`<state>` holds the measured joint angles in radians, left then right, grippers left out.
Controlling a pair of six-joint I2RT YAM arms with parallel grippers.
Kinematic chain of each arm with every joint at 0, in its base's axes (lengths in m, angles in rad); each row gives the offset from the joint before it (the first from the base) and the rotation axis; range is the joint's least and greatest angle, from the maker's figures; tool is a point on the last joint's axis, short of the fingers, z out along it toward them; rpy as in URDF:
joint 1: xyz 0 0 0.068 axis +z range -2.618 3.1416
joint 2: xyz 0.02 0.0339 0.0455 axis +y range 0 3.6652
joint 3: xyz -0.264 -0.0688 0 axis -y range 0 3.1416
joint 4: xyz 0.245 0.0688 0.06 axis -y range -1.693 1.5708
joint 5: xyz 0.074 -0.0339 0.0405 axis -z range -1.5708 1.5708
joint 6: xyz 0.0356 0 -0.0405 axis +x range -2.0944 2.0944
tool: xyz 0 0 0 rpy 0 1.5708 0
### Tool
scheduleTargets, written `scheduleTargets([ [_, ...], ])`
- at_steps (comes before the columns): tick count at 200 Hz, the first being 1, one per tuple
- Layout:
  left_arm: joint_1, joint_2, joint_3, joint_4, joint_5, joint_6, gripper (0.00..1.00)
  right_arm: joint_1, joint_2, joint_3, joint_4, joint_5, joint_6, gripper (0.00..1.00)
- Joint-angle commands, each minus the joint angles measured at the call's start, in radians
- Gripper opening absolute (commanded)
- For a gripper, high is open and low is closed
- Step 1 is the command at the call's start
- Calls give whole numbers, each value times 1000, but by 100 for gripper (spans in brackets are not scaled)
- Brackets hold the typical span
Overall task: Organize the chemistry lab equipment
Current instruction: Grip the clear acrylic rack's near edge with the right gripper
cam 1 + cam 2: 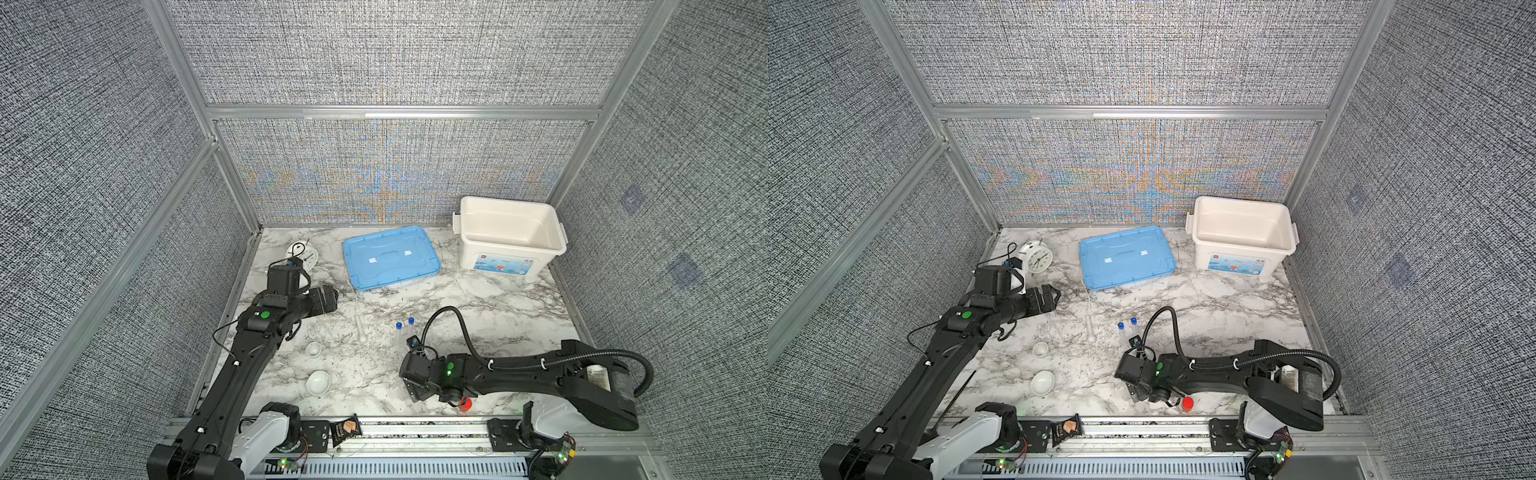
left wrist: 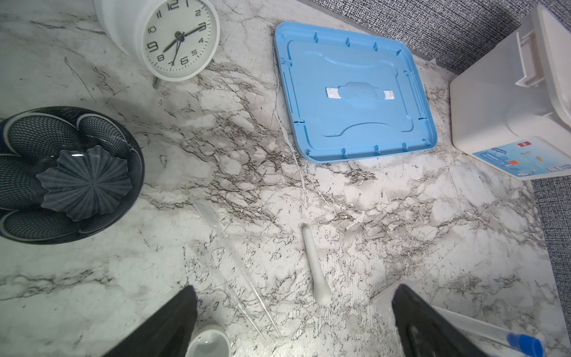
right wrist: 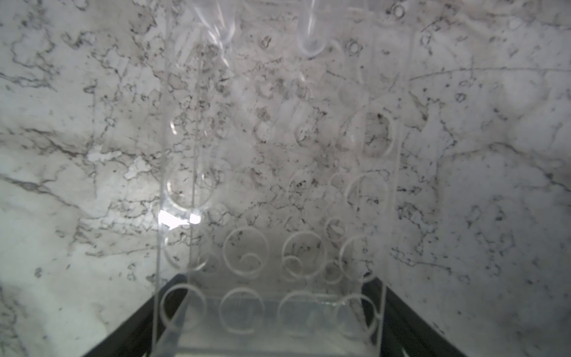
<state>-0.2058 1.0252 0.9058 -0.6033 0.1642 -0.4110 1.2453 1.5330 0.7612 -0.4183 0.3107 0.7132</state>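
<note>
Two white dishes (image 1: 313,350) (image 1: 318,382) sit at the front left of the marble table, and a white pestle (image 1: 361,330) (image 2: 315,262) lies mid-table. Two blue-capped tubes (image 1: 399,328) (image 1: 411,322) stand in a clear rack (image 3: 272,185). My right gripper (image 3: 268,309) reaches round the near end of that rack, one dark finger at each side. Contact does not show. My left gripper (image 2: 295,289) (image 1: 328,299) hovers open and holds nothing, short of the pestle. Beside one finger is a dish (image 2: 208,343).
An upturned blue lid (image 1: 390,262) and an open white bin (image 1: 511,237) stand at the back. A white clock (image 1: 301,255) is at the back left, a black patterned bowl (image 2: 71,173) near it. Thin clear rods (image 2: 234,272), a snack packet (image 1: 345,428), a red-capped item (image 1: 464,404).
</note>
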Motion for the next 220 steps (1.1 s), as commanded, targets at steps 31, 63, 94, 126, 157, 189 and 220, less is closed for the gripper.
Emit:
scheduleTargets([
  [31,1,-7,12,-10,-8,30,99,-6,-15,-10,-17,11,16,87],
  [63,1,-10,29,-37,-1,48,99,-12,-39,-26,-30,32,46,85],
  [94,0,-14,35,-40,-20,60,99,-36,-56,-46,-36,33,79,83],
  [126,0,-13,38,-35,-11,49,99,-54,-59,-63,-46,37,111,80],
  [157,1,-2,66,-43,3,45,99,-78,-82,-99,-4,11,91,80],
  [189,0,-8,75,-50,-23,64,99,-104,-88,-148,96,-59,39,88],
  [220,0,35,134,-75,-48,92,99,-106,-87,-150,101,-73,16,95],
])
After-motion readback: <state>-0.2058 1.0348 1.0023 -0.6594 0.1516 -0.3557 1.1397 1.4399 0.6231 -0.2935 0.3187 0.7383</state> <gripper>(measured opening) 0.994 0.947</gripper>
